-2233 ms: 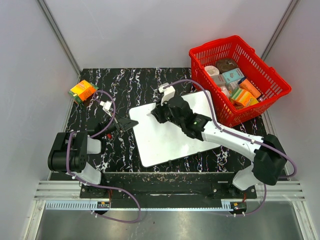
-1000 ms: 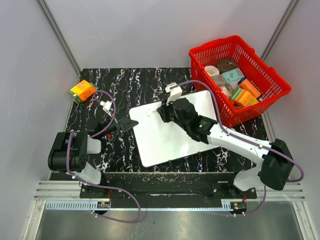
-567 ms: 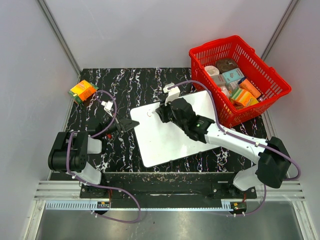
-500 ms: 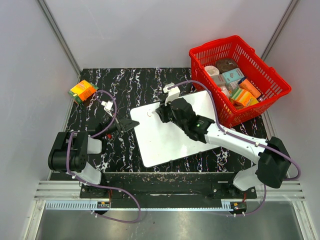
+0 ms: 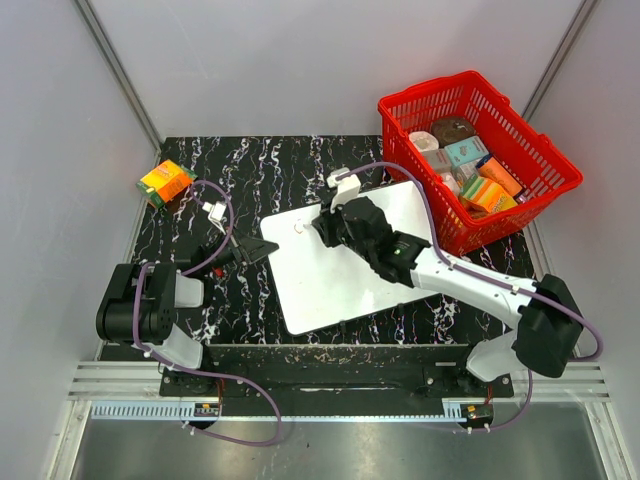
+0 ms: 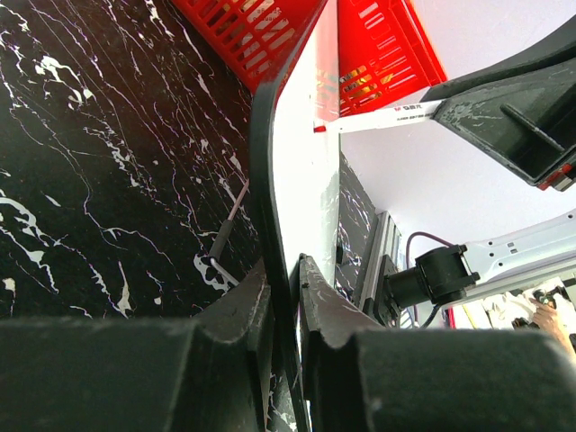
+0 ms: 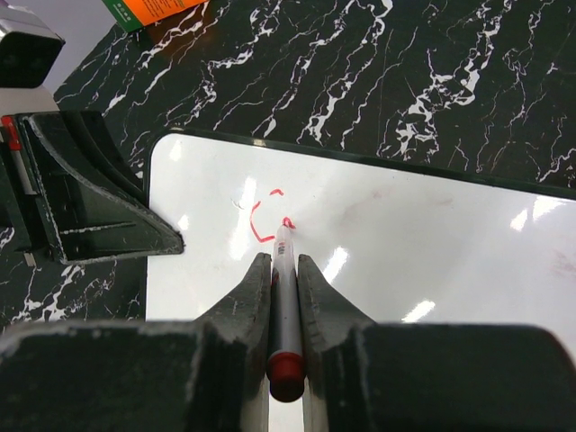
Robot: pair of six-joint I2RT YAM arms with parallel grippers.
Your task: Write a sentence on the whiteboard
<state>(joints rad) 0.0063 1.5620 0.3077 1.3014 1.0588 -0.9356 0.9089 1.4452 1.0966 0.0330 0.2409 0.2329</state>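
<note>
White marker (image 7: pixel 286 301), red end cap, clamped tight in right pincer (image 7: pixel 283 263). Tip on whiteboard (image 7: pixel 432 261) at the few red strokes of sentence (image 7: pixel 259 227), near board's left corner. There left pincer (image 6: pixel 283 268) nipped onto board's black edge. Board glossy, flat, round-cornered. Long axis slants toward red mesh basket (image 5: pixel 470 232), just beside. Orange box (image 5: pixel 165 182) far-left on black marbled tabletop (image 5: pixel 270 170).
</note>
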